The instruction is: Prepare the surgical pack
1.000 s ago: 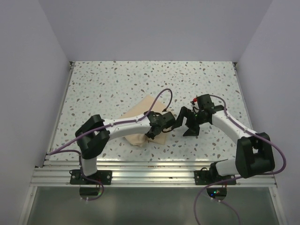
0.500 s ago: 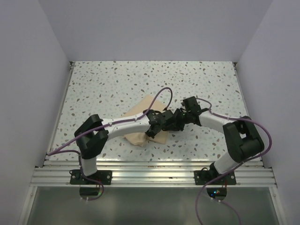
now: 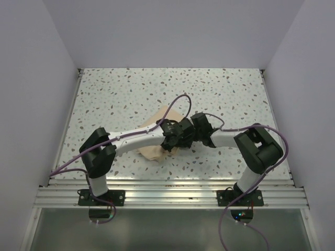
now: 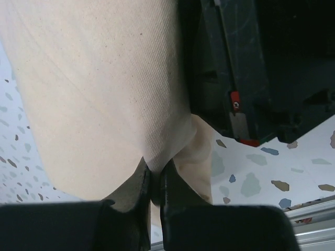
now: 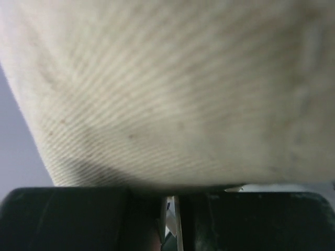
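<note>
Where the two arms are meeting at mid-table in the top view, the cloth bundle (image 3: 151, 151) is lying on the speckled table (image 3: 115, 99), partly under the left gripper (image 3: 172, 140) and right gripper (image 3: 192, 133). In the left wrist view, the left fingers (image 4: 131, 196) are pinching a fold of the bundle. In the right wrist view, cloth is filling the frame and the right fingers (image 5: 209, 219) are sitting almost together; whether they are gripping it cannot be told.
</note>
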Controlling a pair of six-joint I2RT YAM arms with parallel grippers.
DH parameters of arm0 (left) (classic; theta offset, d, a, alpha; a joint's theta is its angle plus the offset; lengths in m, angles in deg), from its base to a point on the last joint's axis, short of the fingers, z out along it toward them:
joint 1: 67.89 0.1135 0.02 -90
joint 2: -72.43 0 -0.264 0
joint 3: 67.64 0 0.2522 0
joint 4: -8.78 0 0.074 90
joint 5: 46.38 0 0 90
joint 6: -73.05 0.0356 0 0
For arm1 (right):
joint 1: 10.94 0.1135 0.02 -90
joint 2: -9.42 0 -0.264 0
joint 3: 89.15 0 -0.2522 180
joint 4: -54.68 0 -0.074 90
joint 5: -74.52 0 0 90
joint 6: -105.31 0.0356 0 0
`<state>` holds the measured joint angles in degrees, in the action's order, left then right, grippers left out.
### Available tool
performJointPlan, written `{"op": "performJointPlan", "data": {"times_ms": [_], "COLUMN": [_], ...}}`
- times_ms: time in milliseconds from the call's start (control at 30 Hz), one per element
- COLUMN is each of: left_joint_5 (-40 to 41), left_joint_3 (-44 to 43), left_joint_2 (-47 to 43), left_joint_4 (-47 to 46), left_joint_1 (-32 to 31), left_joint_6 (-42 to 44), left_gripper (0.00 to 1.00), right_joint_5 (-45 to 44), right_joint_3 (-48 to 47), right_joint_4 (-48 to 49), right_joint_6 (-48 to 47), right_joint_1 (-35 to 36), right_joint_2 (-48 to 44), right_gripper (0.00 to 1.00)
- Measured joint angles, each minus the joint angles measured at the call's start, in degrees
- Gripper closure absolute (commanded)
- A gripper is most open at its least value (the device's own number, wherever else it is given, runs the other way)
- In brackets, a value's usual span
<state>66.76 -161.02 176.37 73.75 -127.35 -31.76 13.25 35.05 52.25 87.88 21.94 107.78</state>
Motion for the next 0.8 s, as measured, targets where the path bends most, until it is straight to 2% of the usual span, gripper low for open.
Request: {"op": "performJointPlan", "data": {"times_ms": [200,333,467,567,633,800], "left_joint_5": [0.02,0.26,0.57,1.14,1.42,1.86], "left_joint_3": [0.0,0.0,0.0,0.09,0.13,0.13], "left_joint_2": [-1.25,-1.42,-1.4,-1.38,-1.38,-1.31], "left_joint_4": [0.35,1.6,3.48,4.63,4.66,4.57], "left_joint_1": [0.63,1.31,1.97,2.58,2.8,2.82], "left_joint_6": [1.29,2.45,3.06,3.43,3.43,2.47], "left_gripper": [1.0,1.0,1.0,1.0,1.0,1.0], "right_joint_5": [-2.78,-3.98,-5.77,-5.9,-6.49,-6.82], "right_joint_3": [0.94,1.01,2.32,2.36,2.45,2.32], "right_joint_4": [9.16,17.25,30.47,40.92,45.99,44.41], "right_joint_6": [2.69,5.2,9.57,12.17,12.92,11.76], "right_joint_1": [0.81,1.44,2.56,3.23,3.56,3.63], "right_joint_2": [0.35,3.8,9.31,14.62,16.48,15.76], "right_gripper": [0.88,0.87,0.84,0.74,0.73,0.73]}}
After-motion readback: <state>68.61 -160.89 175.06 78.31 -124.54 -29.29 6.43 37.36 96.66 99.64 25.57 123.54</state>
